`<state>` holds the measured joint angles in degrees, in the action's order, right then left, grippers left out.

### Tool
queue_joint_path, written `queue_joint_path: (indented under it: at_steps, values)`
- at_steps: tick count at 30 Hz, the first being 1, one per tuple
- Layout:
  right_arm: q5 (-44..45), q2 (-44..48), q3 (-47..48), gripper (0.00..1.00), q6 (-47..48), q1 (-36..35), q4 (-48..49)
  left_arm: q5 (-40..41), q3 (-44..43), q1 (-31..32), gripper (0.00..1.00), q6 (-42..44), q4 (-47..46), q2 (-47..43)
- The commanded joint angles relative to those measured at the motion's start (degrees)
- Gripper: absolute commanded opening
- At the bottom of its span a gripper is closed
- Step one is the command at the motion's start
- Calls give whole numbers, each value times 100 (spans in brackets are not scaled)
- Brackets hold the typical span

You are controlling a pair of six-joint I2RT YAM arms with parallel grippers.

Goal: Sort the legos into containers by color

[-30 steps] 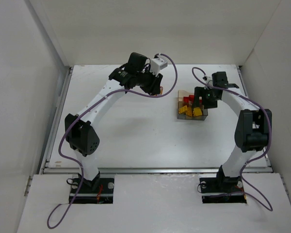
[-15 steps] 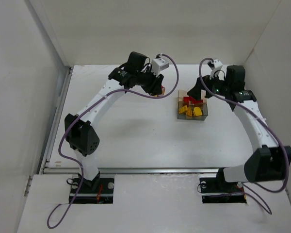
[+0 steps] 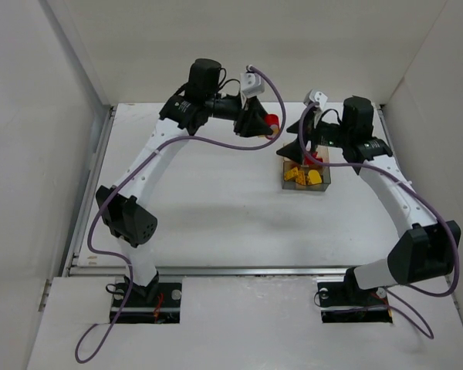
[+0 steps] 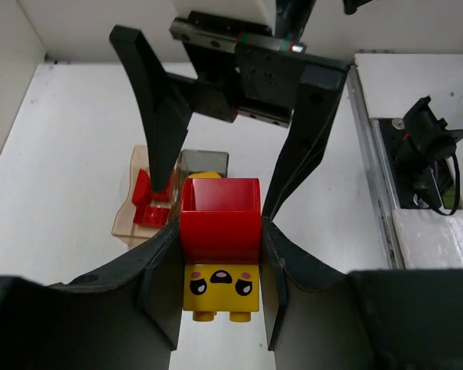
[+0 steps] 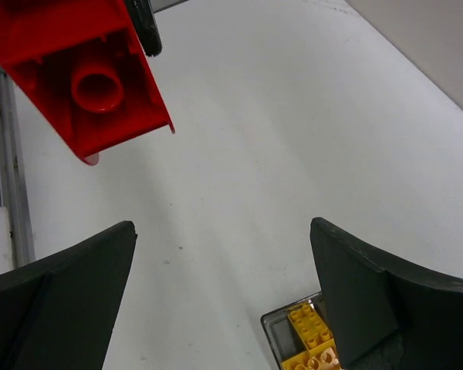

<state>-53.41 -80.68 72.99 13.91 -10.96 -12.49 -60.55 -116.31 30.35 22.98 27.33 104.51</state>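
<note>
Holding: we grip a red brick [image 4: 220,216] by its sides in the closed left hand [image 4: 220,258], raised well off the surface [image 3: 216,200].
Stuck pair: a yellow brick [image 4: 220,287] with a printed face sits against the red one, on the side nearer the left hand's palm. The two appear joined, which we take as the reason they are held up rather than dropped into a tray.
Right hand [image 5: 221,231]: it is spread wide and carries nothing. It faces the left hand, with the red brick just ahead of its fingertips and off to one side, not touching.
Why face to face: we judge that the second hand is there to take the red end, so the colours can be pulled apart.
Trays: the tan tray [image 4: 127,223] and the clear tray [image 5: 274,327] touch side by side on the surface, beneath and just beyond the right hand. That keeps them close for a short drop.
Contents: red bricks [image 4: 148,202] lie in the tan tray and yellow bricks [image 5: 309,339] in the clear one.
Progress: the pair mixes both colours, so it fits neither tray as it is.
Next: the right hand must centre on the red end before closing.
Risk: a half may pop free and fall outside the trays.
</note>
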Motion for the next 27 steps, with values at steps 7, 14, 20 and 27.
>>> queue_joint_path:
  at_steps: [7, 14, 20, 27]
  values:
    - [-1013, 27, 857, 97, 455, -187, 344, -642, -278, 33, 0, -101, -430, 17]
    - [-1251, -34, 962, 92, 455, -301, 344, -642, -383, 33, 0, -163, -483, 17]
    - [-1198, -140, 1015, 64, 252, -416, 344, -642, -383, 85, 0, -163, -483, 17]
    - [-1067, -140, 1068, 28, 138, -416, 344, -589, -331, 85, 0, -110, -378, 17]
